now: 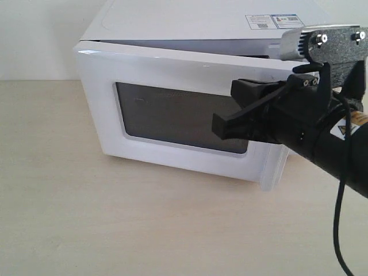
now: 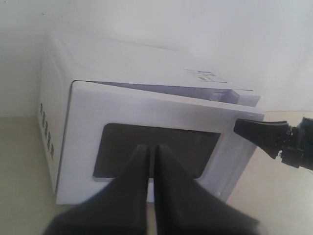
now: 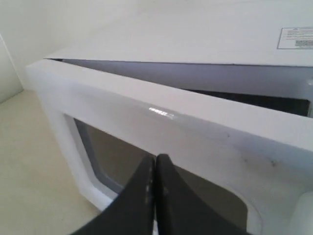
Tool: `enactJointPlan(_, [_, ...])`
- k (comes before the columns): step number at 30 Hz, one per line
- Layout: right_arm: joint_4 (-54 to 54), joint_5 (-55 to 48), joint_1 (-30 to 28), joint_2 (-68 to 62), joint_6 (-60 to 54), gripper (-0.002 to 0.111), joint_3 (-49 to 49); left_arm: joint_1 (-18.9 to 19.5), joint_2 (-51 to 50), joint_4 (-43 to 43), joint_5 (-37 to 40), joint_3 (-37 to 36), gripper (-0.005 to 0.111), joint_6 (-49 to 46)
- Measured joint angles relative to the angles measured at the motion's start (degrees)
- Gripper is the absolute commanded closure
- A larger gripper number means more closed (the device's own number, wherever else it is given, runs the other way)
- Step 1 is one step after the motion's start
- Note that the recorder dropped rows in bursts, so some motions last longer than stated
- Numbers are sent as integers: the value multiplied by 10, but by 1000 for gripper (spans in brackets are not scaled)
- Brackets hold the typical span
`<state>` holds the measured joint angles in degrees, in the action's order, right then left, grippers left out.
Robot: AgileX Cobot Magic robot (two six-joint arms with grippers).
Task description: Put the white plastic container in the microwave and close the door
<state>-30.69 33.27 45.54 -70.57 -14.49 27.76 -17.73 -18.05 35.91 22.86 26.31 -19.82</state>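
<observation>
Door (image 1: 172, 118) of microwave (image 1: 172, 20) stands ajar, its inside hidden from view.

Microwave (image 1: 172, 23) top: two white stickers (image 1: 275, 22) side by side, one with a blue header. The print is too small to read in any view. Right arm (image 1: 322, 144): yellow label (image 1: 344, 131) with a dark mark, partly hidden, wording illegible. No brand or number legible.

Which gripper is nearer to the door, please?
Right. The right gripper is right at the door, near its free edge; the left gripper sits farther back, facing it.
</observation>
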Motion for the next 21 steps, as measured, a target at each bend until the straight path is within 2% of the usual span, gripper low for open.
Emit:
enactJointPlan(7, [-68, 52, 1, -58, -5, 109, 7, 0, 36, -158, 22, -1, 102, 136])
enactJointPlan(21, [-257, 96, 1, -102, -186, 109, 80, 0, 39, -201, 36, -1, 102, 164])
